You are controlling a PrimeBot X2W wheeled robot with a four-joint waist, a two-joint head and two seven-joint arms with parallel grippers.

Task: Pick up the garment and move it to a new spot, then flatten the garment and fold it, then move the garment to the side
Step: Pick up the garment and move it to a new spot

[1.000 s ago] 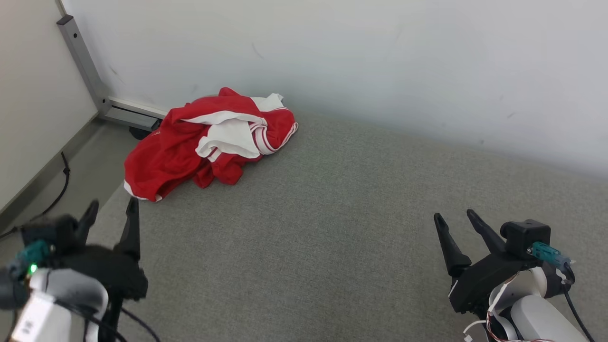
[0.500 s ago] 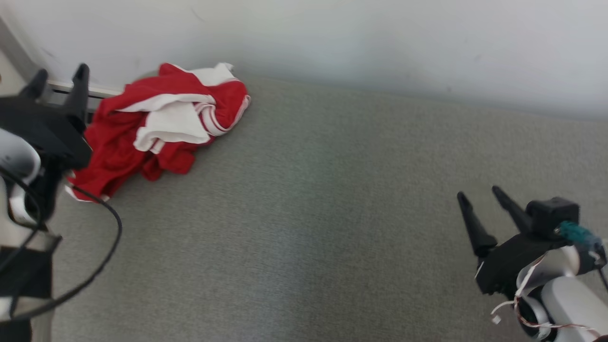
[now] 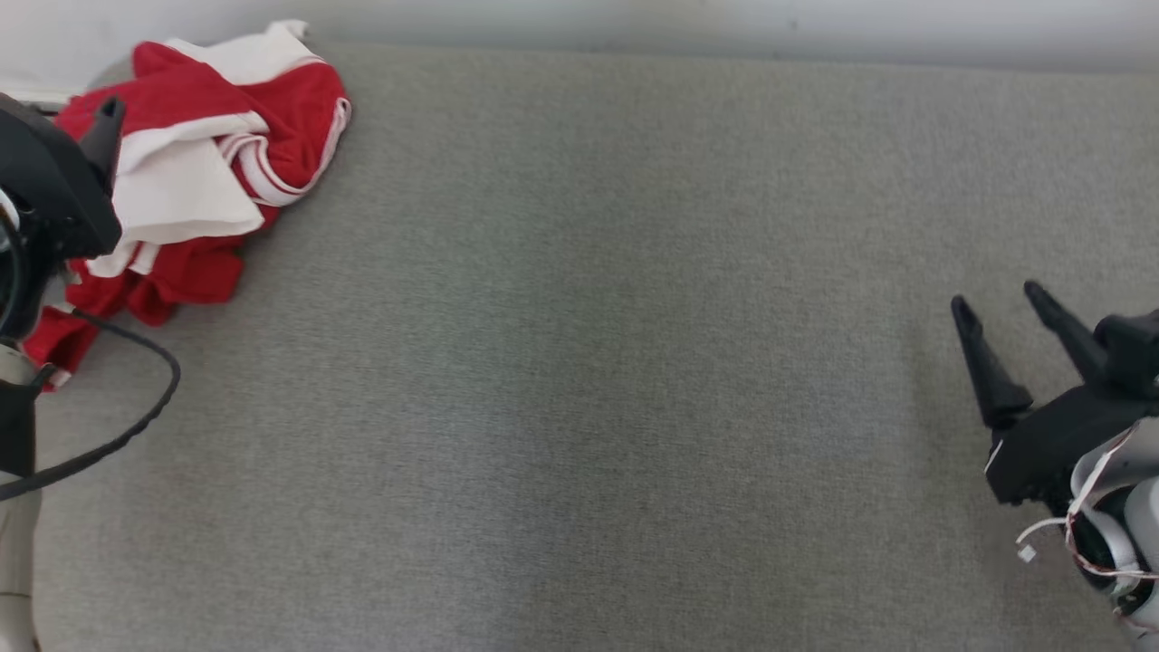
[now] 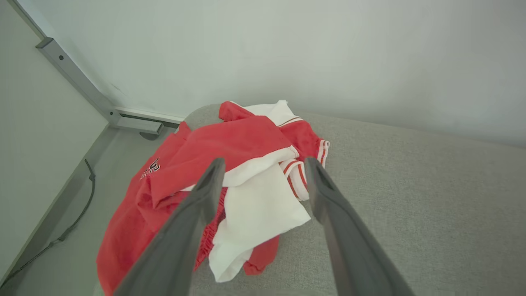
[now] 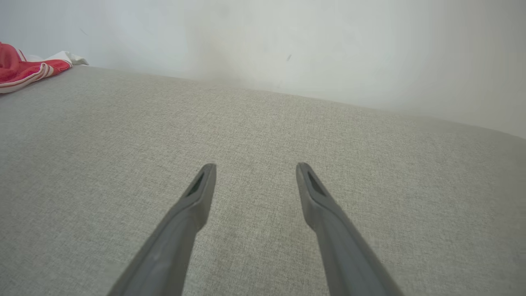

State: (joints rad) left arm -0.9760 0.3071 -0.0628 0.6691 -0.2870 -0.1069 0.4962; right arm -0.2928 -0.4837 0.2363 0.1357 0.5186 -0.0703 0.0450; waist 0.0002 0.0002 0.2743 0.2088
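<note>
The garment [image 3: 213, 136] is a crumpled red and white heap at the far left corner of the grey padded surface [image 3: 579, 362], partly draped over its left edge. In the left wrist view my left gripper [image 4: 263, 162] hovers open just above the garment [image 4: 242, 144], a fingertip on either side of its white panel. In the head view one left finger [image 3: 104, 136] stands in front of the heap's left part. My right gripper [image 3: 996, 301] is open and empty at the right, far from the cloth. The right wrist view shows it [image 5: 255, 165] over bare fabric, the garment [image 5: 24, 70] far to the left.
A white wall [image 4: 328, 61] runs along the far edge of the surface. Beyond the left edge, a grey metal frame leg [image 4: 78, 82] stands on the floor, where a dark cable [image 4: 82, 197] also lies. A black cable [image 3: 136, 417] loops from my left arm.
The head camera has tilted down and turned right, shifting the whole picture. My left gripper has advanced from the near left up to the garment, still open. The right gripper has also moved and is slightly lower.
</note>
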